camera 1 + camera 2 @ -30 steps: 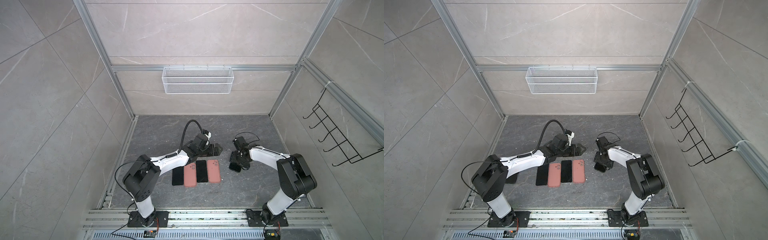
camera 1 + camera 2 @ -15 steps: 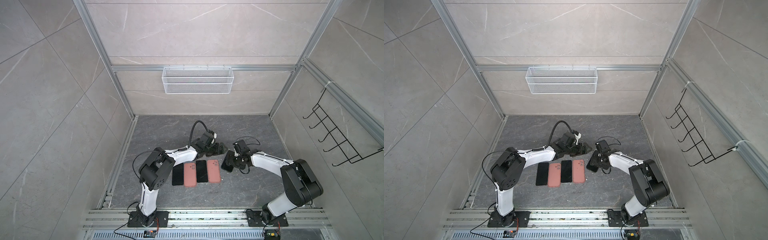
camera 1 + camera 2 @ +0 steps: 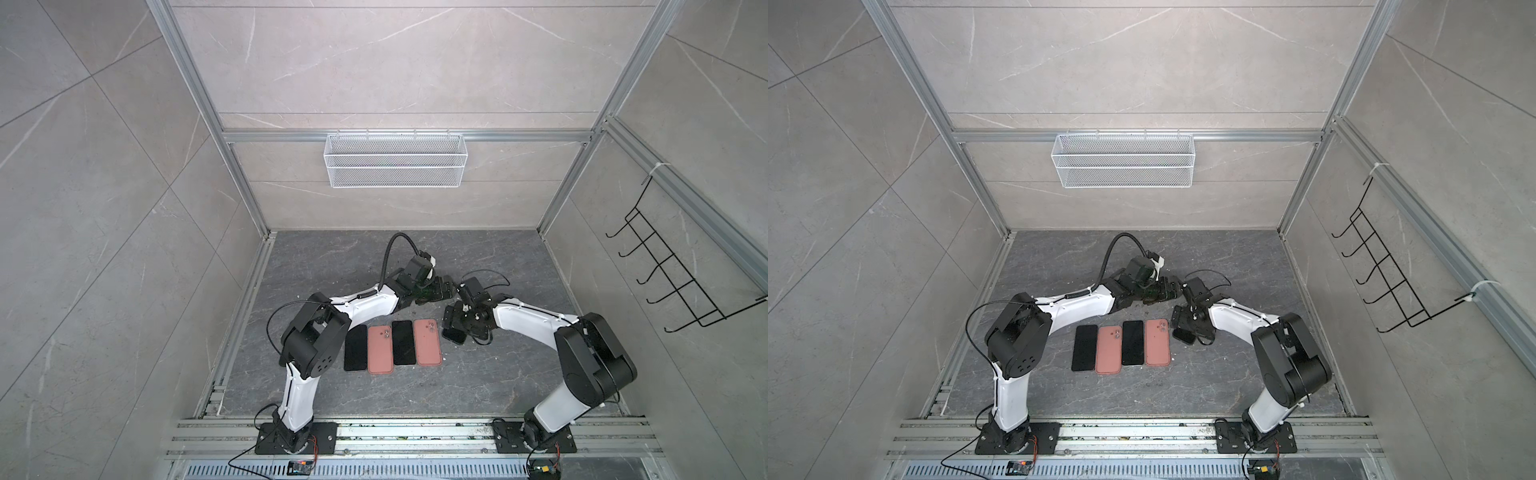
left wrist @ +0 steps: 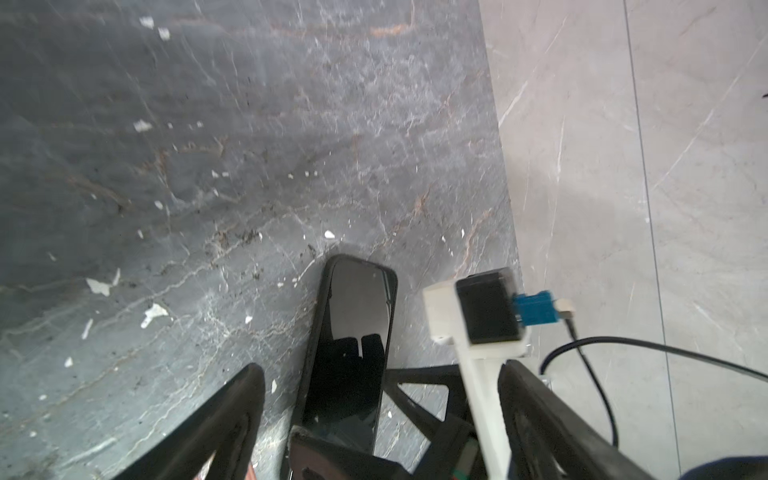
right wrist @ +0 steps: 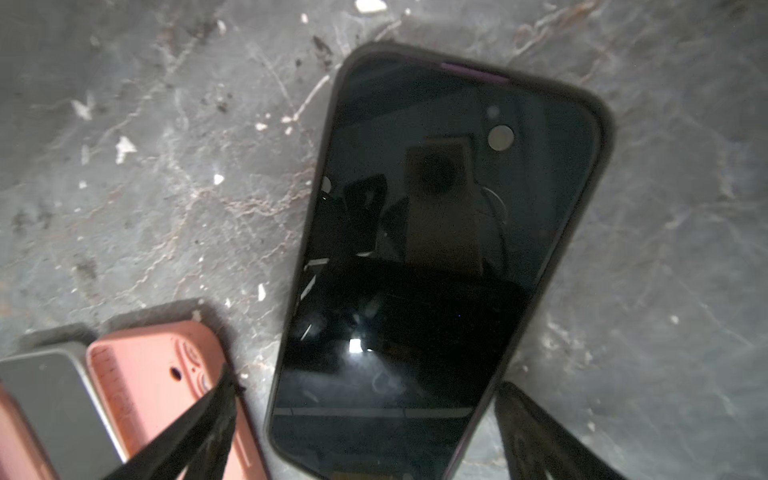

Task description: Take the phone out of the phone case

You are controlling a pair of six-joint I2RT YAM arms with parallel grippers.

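Observation:
A black phone (image 5: 436, 249) lies screen up on the dark stone floor, with the dark rim of its phone case (image 5: 604, 120) around it. My right gripper (image 5: 365, 382) stands open astride its near end, one finger on each side with a gap to the rim. In both top views the phone (image 3: 454, 335) (image 3: 1185, 336) sits just right of a row of phones and cases, under the right gripper (image 3: 453, 328). My left gripper (image 3: 446, 291) hovers open just behind it. In the left wrist view the phone (image 4: 353, 316) lies ahead between the open left gripper (image 4: 382, 368) fingers.
Two bare black phones (image 3: 355, 347) (image 3: 404, 343) and two empty pink cases (image 3: 380, 349) (image 3: 428, 341) lie side by side on the floor. The right arm's wrist camera mount (image 4: 478, 311) is close to my left gripper. A white wire basket (image 3: 395, 166) hangs on the back wall.
The right gripper shifted left toward the row with the phone and its jaws now stand wider. The left arm swung right, bringing its gripper close to the right one.

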